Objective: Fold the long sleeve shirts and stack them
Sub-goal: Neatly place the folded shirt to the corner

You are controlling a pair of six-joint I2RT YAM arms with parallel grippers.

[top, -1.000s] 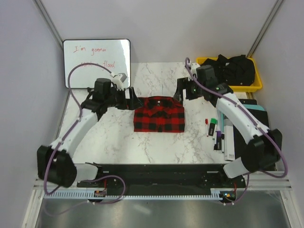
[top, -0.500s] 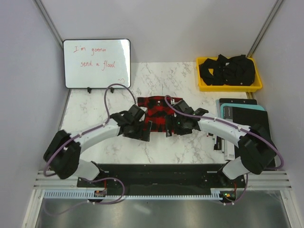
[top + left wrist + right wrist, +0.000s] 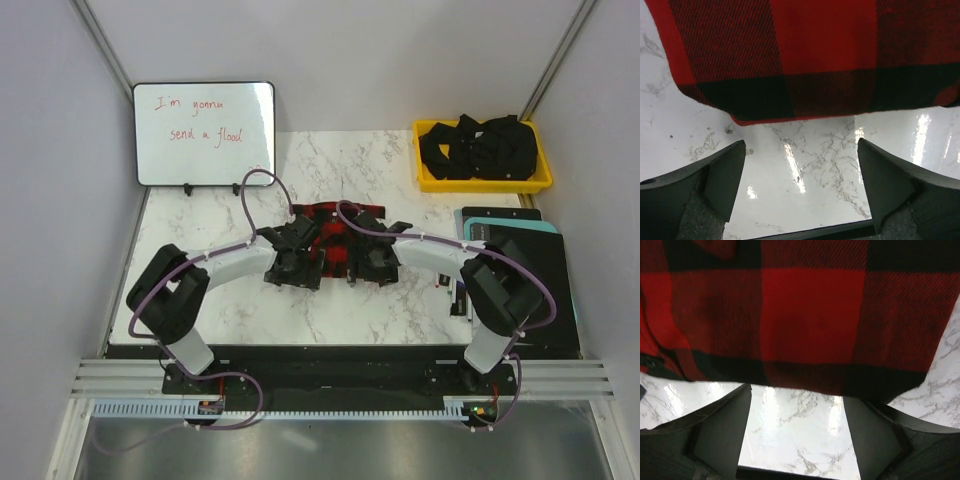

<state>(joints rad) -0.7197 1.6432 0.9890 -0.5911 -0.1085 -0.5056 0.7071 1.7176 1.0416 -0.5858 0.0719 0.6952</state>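
A folded red-and-black check long sleeve shirt lies flat on the marble table, at mid-table. Both arms reach in over its near hem. My left gripper is open; in the left wrist view its fingers stand wide apart over bare marble, just short of the shirt's hem. My right gripper is open too. In the right wrist view its fingertips flank bare marble, and the shirt's hem reaches about level with them. Neither gripper holds cloth.
A whiteboard with red writing stands at the back left. At the back right, a yellow bin holds black garments. Dark notebooks lie along the right edge, with markers beside them partly hidden by the right arm.
Both arms have swung from the shirt's far edge back over it and come down at its near hem. The shirt has stayed where it was.
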